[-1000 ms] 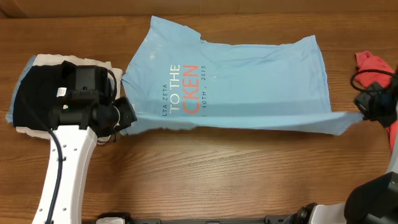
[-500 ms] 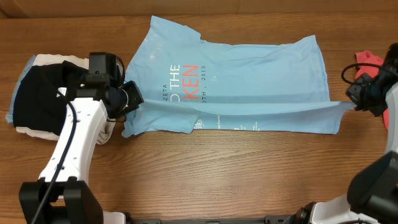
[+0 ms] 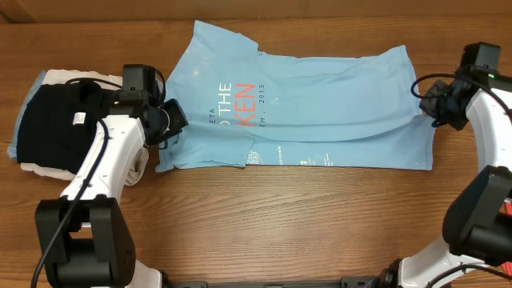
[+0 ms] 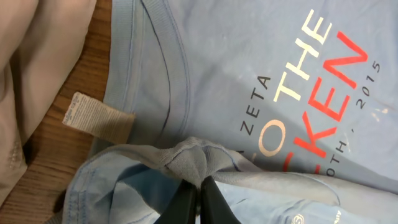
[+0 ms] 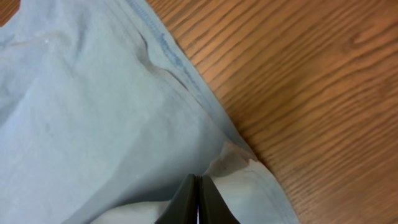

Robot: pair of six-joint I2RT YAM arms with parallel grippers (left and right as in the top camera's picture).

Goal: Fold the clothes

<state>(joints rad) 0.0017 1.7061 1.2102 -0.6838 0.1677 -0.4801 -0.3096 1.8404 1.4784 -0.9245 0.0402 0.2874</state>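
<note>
T-shirt (image 3: pixel 320 88) in left gripper (image 4: pixel 198 191), right gripper (image 5: pixel 198 186) (pinched)

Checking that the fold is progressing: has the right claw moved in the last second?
Yes. The right claw, pinching the shirt, has moved away from the near edge of the table, toward the far side and slightly leftward.

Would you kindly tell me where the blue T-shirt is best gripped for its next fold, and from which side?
On the T-shirt, likely the far long edge, at the sleeve and the hem corner: it lies flat and unfolded, while the near edge is already turned over, pinched by the left gripper and right gripper. Approach from the far side, fingers low.
</note>
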